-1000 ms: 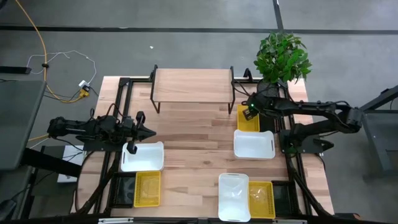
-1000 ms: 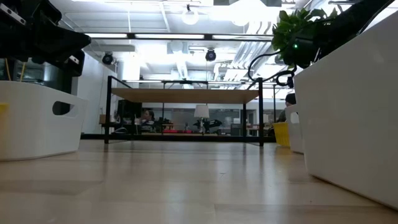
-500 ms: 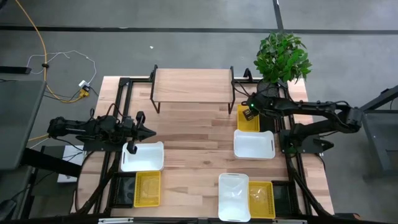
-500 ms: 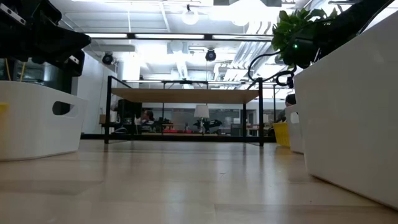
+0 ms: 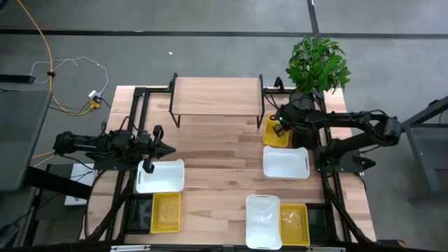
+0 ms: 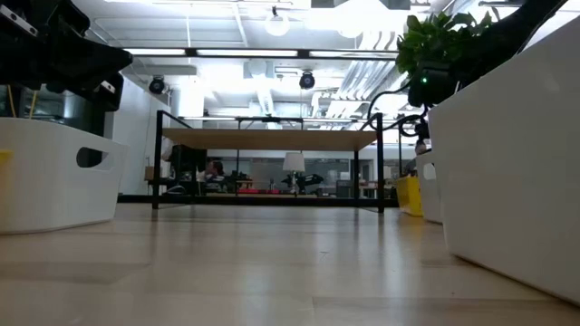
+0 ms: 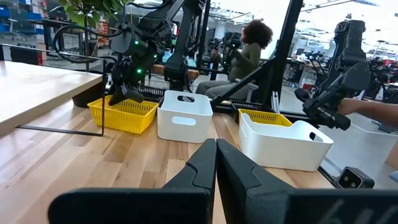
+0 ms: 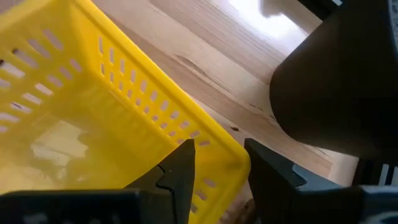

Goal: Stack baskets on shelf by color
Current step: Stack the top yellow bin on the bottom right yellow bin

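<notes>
Six baskets lie on the table, three yellow and three white. At the left, the left gripper hovers with its fingers pressed together, just above a white basket, with a yellow basket nearer the front edge. The shelf stands bare at the back centre. Front centre sits another white basket touching a yellow basket. Farther right, the right gripper is closing on the rim of the third yellow basket, beside the shelf's right legs, and a third white basket lies just in front of it.
</notes>
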### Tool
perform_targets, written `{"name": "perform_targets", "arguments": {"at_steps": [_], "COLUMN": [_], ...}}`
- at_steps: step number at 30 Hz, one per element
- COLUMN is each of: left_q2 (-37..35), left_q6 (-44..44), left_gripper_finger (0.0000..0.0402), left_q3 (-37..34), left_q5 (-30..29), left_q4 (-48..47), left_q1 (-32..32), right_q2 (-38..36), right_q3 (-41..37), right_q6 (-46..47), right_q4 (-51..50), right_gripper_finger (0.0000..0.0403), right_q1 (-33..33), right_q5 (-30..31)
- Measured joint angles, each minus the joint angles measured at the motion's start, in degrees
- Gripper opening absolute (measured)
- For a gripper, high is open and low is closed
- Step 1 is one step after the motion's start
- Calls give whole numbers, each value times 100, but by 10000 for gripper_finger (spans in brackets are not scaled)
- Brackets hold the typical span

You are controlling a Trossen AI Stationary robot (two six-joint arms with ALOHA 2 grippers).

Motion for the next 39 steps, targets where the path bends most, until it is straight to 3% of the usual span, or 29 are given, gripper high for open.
{"name": "perform_targets", "arguments": {"at_steps": [4,11,18,29,35,39], "left_q2": [0,0,0,-1,0,0], "left_q6": [0,-1,0,0,0,0], "left_gripper_finger": [1,1,1,1,1,1], "left_q3": [0,0,0,0,0,0], "left_q5": [2,2,0,0,1,1], "left_q4": [0,-2,0,0,0,0], "left_q1": [0,1,0,1,2,1], "right_q2": [0,-318,-1311,-2855,-3266,-3411], "right_q3": [0,2,164,1412,1932,2073], "right_q6": [-132,-245,-282,-271,-81,164], "right_q4": [12,40,-526,-2278,-2620,-2655], "right_gripper_finger": [102,14,18,3,2,2], "right_q1": [0,4,7,215,721,1219], "right_q5": [6,57,33,-364,-1034,-1794]}}
